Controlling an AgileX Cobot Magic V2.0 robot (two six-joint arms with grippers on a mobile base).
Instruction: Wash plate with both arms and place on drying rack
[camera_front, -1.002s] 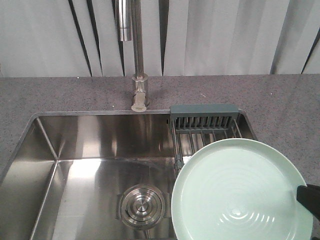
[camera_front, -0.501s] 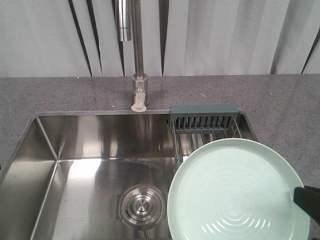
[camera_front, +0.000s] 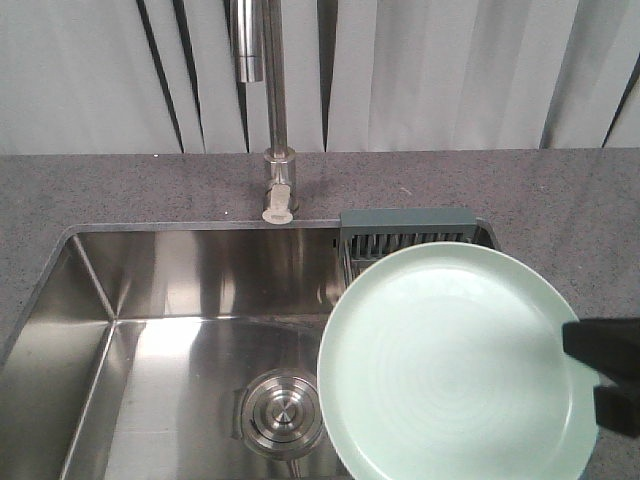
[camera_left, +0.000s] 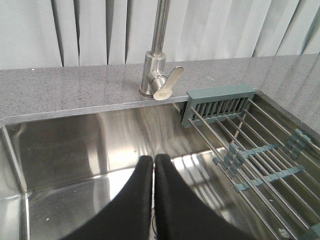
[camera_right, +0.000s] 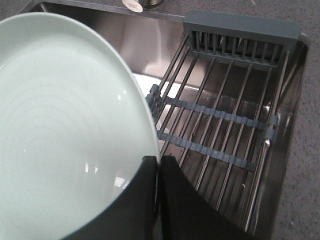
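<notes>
The right hand (camera_right: 159, 165) is gripping the single plate (camera_front: 450, 365), fingers closed on its rim at 3 o'clock in the front view. It is holding the plate in the air over the one drying rack (camera_right: 220, 115), whose bars are running from 6 toward 12 o'clock beneath it. The left hand (camera_left: 153, 161) is hovering empty over the sink (camera_front: 180, 290), fingers pressed together, with the rack at its 3 o'clock. The right arm is clearly nearer. Any washing is probably calling for a shift toward 9 o'clock, under the one faucet (camera_front: 275, 100).
</notes>
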